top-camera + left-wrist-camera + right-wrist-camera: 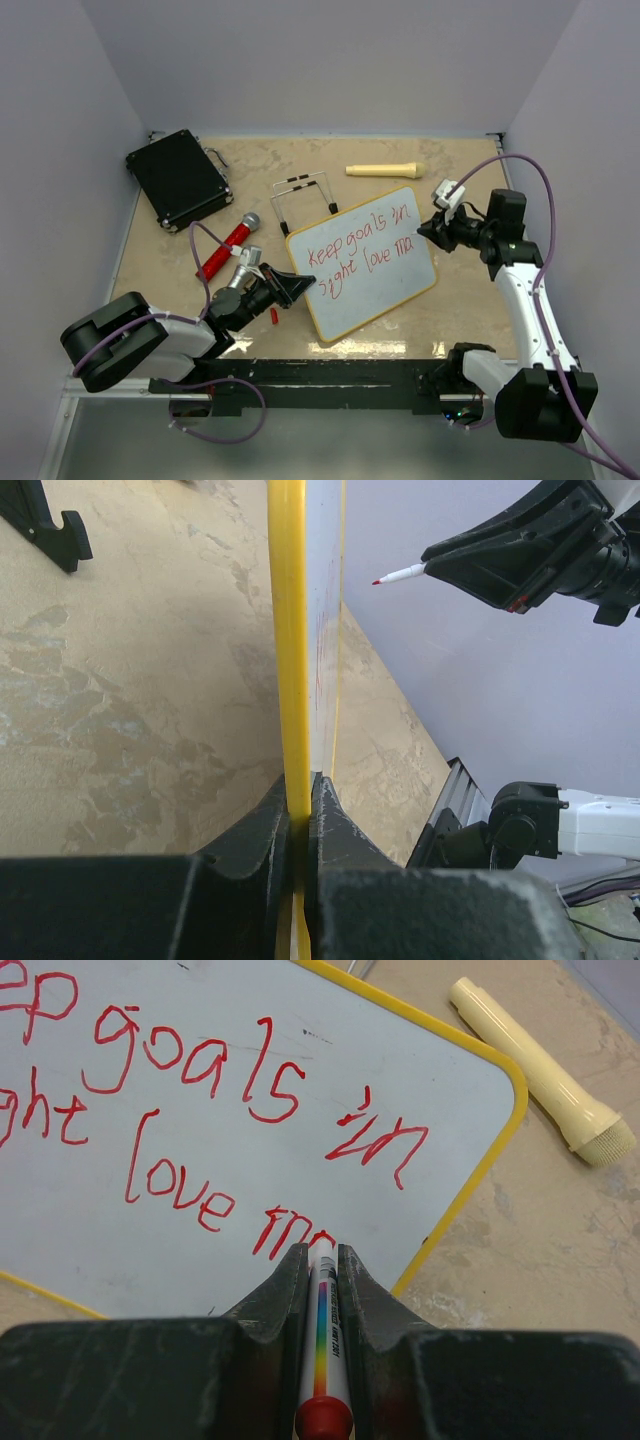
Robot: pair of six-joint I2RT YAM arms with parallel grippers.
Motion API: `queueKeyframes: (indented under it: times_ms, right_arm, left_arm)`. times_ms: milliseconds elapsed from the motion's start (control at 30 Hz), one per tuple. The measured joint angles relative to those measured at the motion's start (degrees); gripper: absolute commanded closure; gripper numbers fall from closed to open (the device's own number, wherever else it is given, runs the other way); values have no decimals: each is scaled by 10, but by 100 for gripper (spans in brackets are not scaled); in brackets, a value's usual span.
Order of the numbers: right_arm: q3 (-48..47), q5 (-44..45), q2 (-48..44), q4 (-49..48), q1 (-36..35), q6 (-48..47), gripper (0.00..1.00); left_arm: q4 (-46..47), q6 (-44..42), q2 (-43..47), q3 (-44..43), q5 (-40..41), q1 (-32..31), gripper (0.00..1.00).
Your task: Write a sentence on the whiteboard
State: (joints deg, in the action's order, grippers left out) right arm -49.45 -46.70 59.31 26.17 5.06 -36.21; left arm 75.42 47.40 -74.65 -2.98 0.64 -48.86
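The whiteboard [372, 300] lies tilted in the middle of the table, white with a thin yellow frame. The sentence [355, 250] runs across it in red in two lines, reading "Keep goals in" over "sight love" and a few more letters. My left gripper [290, 288] is shut on the board's left edge; in the left wrist view the yellow frame [288, 630] is pinched in the gripper [298, 795]. My right gripper [320, 1255] is shut on a red-capped marker [322, 1330] over the end of the sentence [200, 1070]. The marker tip [378, 581] hangs just off the board's face.
A black case [178, 178] sits at the back left. A cream microphone-shaped thing [385, 169] lies behind the board. A red-and-silver microphone [230, 243] lies left of the board, and a wire stand [305, 195] behind the board's left end. A small red cap [274, 316] rests near my left gripper.
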Motion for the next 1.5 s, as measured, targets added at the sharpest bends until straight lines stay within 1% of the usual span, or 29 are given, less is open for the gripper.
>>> queueKeyframes:
  times_ms: [500, 633, 833, 1000, 1133, 1333, 1500]
  right_arm:
    - [1, -9, -15, -1, 0, 4, 100]
    - [-2, -7, -23, 3, 1, 7, 100]
    - [-42, -8, -12, 25, 3, 14, 100]
    - [-30, -17, -12, 14, 3, 32, 100]
    - [-22, -23, -16, 24, 3, 10, 100]
    - [-13, -21, -47, 38, 3, -29, 100]
    - [-18, -24, -15, 73, 5, -79, 100]
  left_arm:
    - [-1, 0, 1, 0, 0, 0, 100]
    - [-10, -1, 15, 0, -1, 0, 100]
    - [-31, -9, 39, 0, -2, 0, 100]
    - [-34, -10, 42, 0, -3, 0, 100]
    - [-44, -12, 55, 1, -3, 0, 100]
    - [-51, -15, 62, 1, -3, 0, 100]
    - [-55, -16, 64, 1, -3, 0, 100]
